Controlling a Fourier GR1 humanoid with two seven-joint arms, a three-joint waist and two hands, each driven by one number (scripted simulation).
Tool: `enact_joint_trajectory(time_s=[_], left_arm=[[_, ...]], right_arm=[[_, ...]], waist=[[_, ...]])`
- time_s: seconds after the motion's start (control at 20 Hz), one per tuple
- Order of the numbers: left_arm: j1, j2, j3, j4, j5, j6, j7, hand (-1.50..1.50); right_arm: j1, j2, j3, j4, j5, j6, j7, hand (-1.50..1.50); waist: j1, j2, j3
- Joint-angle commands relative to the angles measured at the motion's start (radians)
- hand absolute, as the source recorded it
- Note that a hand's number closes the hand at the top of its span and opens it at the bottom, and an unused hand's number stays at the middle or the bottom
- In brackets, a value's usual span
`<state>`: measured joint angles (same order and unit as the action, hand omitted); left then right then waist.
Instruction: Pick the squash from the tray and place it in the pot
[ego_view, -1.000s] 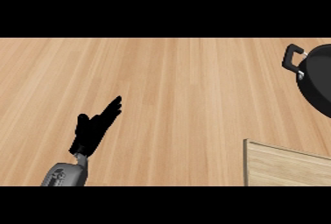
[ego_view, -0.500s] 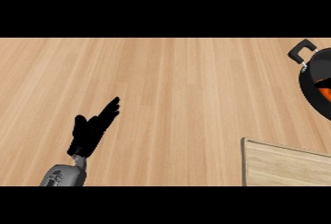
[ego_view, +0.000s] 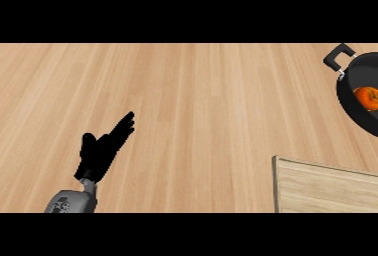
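The wooden counter (ego_view: 192, 110) filled the view, with the black pot (ego_view: 353, 95) cut by the right edge and a corner of the pale wooden tray (ego_view: 325, 192) at the lower right. The left hand (ego_view: 102, 152) rested at the lower left, fingers straight and holding nothing, while the right hand was out of view. The orange squash (ego_view: 367, 98) already lay inside the pot, far to the right of those fingers, its long axis hidden by the edge.
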<state>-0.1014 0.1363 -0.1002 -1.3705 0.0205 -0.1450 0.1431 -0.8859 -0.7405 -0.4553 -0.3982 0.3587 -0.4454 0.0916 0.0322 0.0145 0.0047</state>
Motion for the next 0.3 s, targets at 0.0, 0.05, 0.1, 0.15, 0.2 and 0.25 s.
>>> enact_joint_trajectory(time_s=[0.0, 0.05, 0.1, 0.15, 0.2, 0.25], left_arm=[[0.008, 0.027, 0.033, 0.009, 0.012, -0.010, -0.012, 0.00], [0.009, -0.006, -0.003, -0.020, -0.012, 0.019, 0.029, 0.00], [0.067, -0.002, -0.006, 0.000, -0.014, 0.002, -0.046, 0.00], [0.055, 0.043, 0.026, -0.049, 0.003, -0.013, -0.003, 0.00], [0.054, 0.032, 0.029, -0.059, 0.022, -0.020, 0.005, 0.00], [0.065, -0.009, -0.002, -0.015, -0.019, 0.015, -0.036, 0.00]], right_arm=[[0.056, -0.055, -0.114, -0.017, -0.092, -0.063, -0.113, -1.50], [0.051, -0.046, -0.138, -0.022, -0.118, -0.071, -0.142, -1.50], [0.084, -0.080, -0.168, 0.000, -0.140, -0.043, -0.191, -1.50], [0.124, -0.090, -0.185, -0.032, -0.167, -0.008, -0.225, -1.50], [0.136, -0.074, -0.217, -0.019, -0.198, -0.019, -0.273, -1.50], [0.164, -0.073, -0.229, -0.036, -0.220, 0.006, -0.291, -1.50]], waist=[[-0.020, -0.006, -0.002], [-0.017, -0.007, -0.001], [-0.011, -0.004, -0.001], [-0.024, -0.012, -0.002], [-0.018, -0.009, -0.002], [-0.028, -0.011, -0.003]])
